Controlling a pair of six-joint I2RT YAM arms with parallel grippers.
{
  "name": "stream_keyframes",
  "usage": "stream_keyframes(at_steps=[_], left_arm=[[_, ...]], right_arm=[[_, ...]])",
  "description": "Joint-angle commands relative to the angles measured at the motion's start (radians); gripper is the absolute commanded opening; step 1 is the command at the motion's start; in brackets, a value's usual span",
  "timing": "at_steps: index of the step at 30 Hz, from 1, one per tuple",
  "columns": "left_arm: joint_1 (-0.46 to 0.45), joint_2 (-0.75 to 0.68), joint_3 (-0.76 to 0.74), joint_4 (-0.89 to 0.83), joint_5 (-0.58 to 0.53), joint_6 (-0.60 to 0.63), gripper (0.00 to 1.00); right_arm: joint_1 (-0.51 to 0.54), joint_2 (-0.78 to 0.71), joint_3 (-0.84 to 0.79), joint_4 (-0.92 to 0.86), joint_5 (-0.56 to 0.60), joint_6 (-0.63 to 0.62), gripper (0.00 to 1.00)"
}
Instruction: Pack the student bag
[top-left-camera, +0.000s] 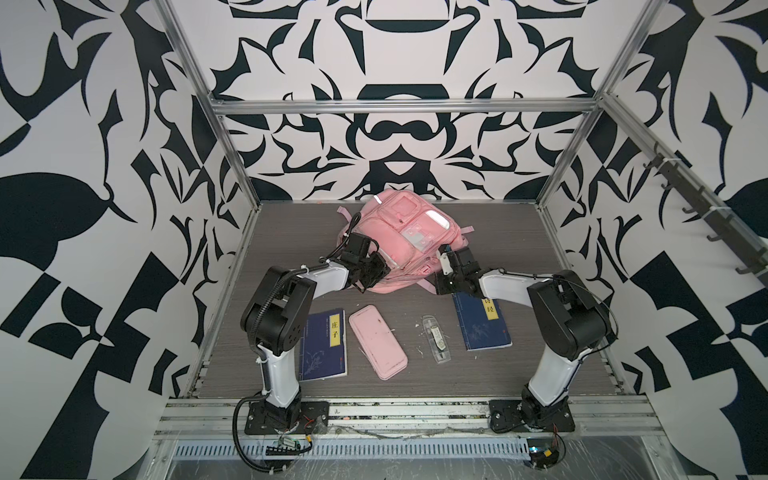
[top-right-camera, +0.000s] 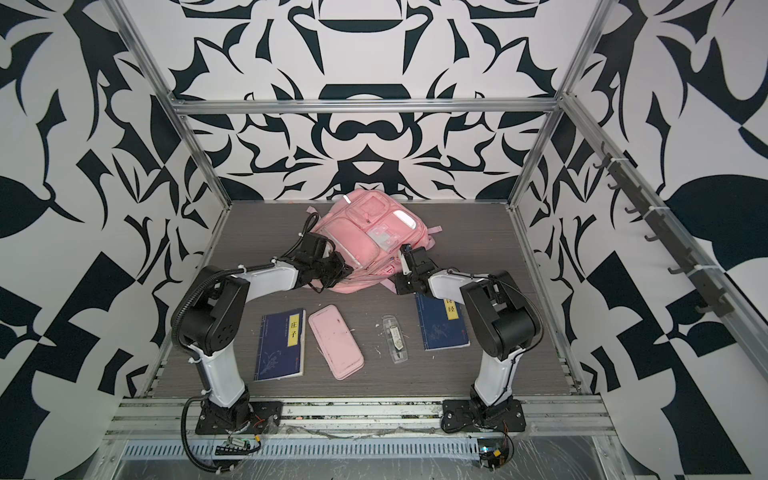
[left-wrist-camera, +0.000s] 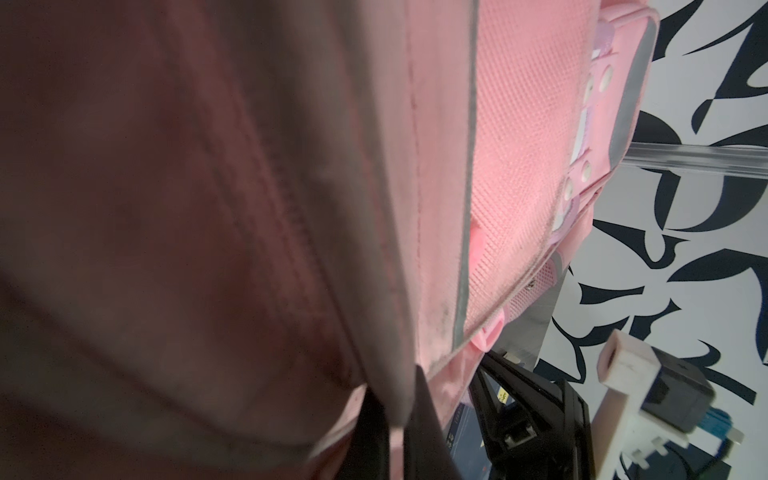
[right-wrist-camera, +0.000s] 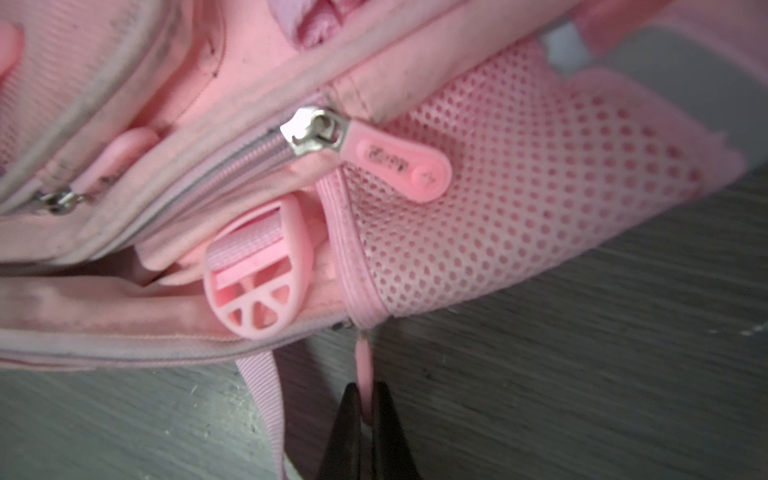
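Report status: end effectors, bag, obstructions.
Left end effector shut on student bag fabric. Right end effector shut on its thin pink tab. Visible zip closed. Right arm overhangs blue book.

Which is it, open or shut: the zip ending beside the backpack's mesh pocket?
Shut: teeth of the zip are meshed up to the metal slider by the mesh pocket.

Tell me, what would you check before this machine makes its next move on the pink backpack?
1. The left end effector shut on the student bag fabric: ok.
2. The right end effector shut on the thin pink tab: ok.
3. Zip at the silver slider opened: not ok, teeth closed.
4. The pencil case and left blue book clear of the bag: ok.
5. The right blue book uncovered: not ok, the right arm overhangs it.
6. Which pocket the tab opens: cannot tell.
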Motion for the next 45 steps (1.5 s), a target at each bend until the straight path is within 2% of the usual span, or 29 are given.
stream_keyframes(at_steps=[1, 16, 30, 37, 45], left_arm=[[0.007, 0.011, -0.02, -0.012, -0.01, -0.013, 0.0], [0.01, -0.02, 0.003, 0.016, -0.001, -0.065, 0.0], [0.01, -0.05, 0.028, 0.025, 0.006, -0.088, 0.0], [0.008, -0.051, 0.055, 0.023, 0.024, -0.091, 0.0], [0.0, -0.052, 0.09, 0.021, 0.039, -0.087, 0.0]], right_arm=[[0.004, -0.096, 0.01, -0.041, -0.037, 0.024, 0.0], [0.031, -0.145, 0.076, -0.187, -0.119, 0.02, 0.0], [0.133, -0.137, 0.111, -0.202, -0.133, 0.01, 0.0], [0.199, -0.123, 0.143, -0.132, -0.216, 0.08, 0.0], [0.253, -0.022, 0.227, -0.033, -0.316, 0.179, 0.0]])
